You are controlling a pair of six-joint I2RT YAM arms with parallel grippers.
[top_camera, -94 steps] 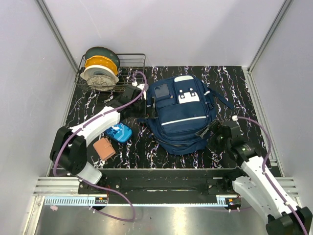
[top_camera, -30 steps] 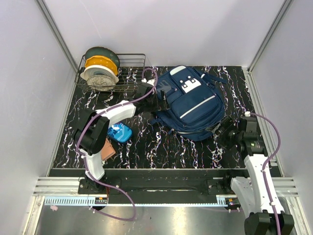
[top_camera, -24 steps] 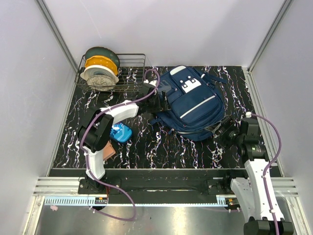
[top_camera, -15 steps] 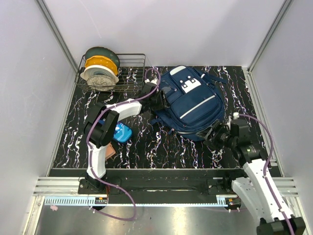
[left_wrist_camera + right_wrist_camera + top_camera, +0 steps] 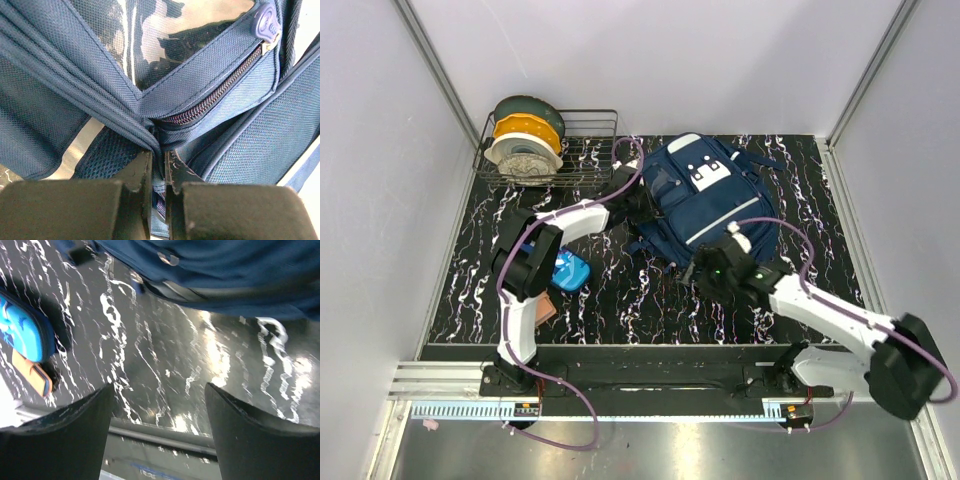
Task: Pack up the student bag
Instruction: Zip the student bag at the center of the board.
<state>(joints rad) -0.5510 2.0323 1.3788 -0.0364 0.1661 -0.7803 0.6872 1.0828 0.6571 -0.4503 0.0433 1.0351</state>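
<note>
One black table veined with white [image 5: 620,300] is carrying everything, and the biggest thing on it, the large navy blue fabric student bag with white patches [image 5: 720,205], is lying flat toward the far right, skewed to the table edges. A black wire rack [image 5: 605,115] holding plates and bowls is standing at the far left corner, well apart from the work. The left claw [image 5: 642,205] is pinching the bag's left edge; in its wrist view the fingers [image 5: 135,175] are sitting almost together with a fold of navy cloth caught between them, just below a run of closed zip teeth. The right claw [image 5: 708,272] is hovering spread wide and holding nothing, over bare table by the bag's near edge. A small bright blue pouch [image 5: 563,271] and a tan wallet [image 5: 538,306] are waiting at the near left. The step in hand is probably opening the bag: the left pinch should be anchoring the cloth firmly while the right claw is narrowing onto the rounded navy zip pull [image 5: 265,20] and drawing it along the teeth, not upward, lest the bag slide.
</note>
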